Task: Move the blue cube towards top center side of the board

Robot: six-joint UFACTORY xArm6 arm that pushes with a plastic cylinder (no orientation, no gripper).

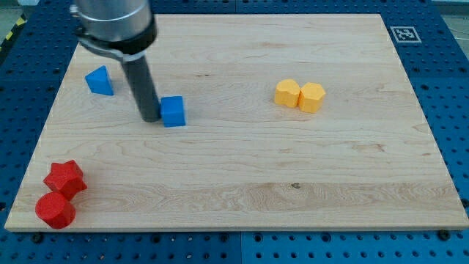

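Note:
The blue cube (174, 111) lies on the wooden board (242, 161), left of the board's middle and in its upper half. My tip (149, 117) rests on the board right against the cube's left side, touching or nearly touching it. The dark rod rises from there to the arm's body at the view's top left. A second blue block, wedge-shaped (100, 81), lies further left and higher, apart from the rod.
Two yellow blocks (288, 93) (311, 97) sit side by side, touching, right of centre. A red star-shaped block (65, 178) and a red rounded block (55, 210) lie at the bottom left corner. A marker tag (404, 34) is beyond the top right corner.

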